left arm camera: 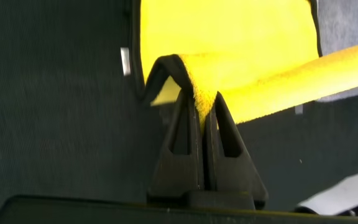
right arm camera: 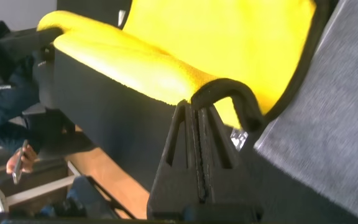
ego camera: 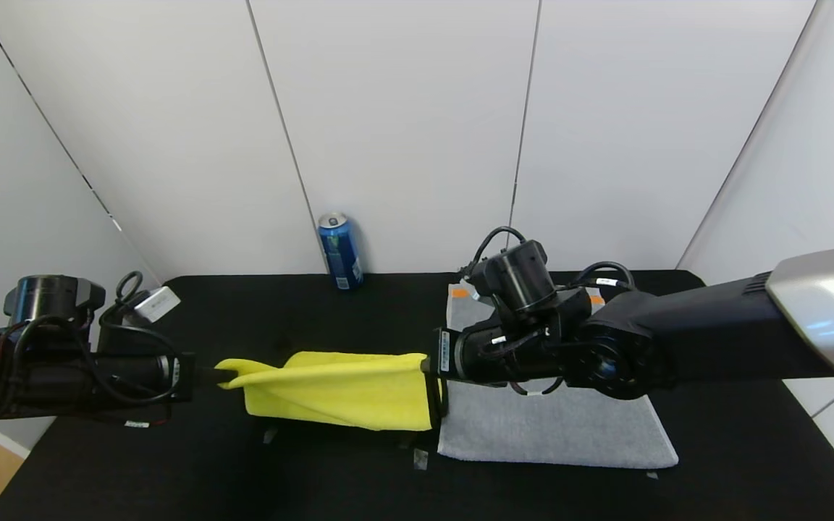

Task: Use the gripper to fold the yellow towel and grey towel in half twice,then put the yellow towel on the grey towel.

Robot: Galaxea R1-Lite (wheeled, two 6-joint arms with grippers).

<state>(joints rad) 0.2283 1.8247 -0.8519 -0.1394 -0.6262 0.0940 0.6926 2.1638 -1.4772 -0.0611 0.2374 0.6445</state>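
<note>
The yellow towel hangs stretched between my two grippers above the black table, folded over so its lower part drapes down. My left gripper is shut on its left corner, with yellow cloth pinched between the fingers. My right gripper is shut on the right corner, clamping the dark edge trim. The grey towel lies flat on the table to the right, under my right arm, with an orange mark at its far end. In the right wrist view the yellow towel hangs beside the grey towel.
A blue drink can stands at the table's back edge by the white wall. Small pieces of tape mark the black tabletop in front of the towels. White wall panels enclose the back and sides.
</note>
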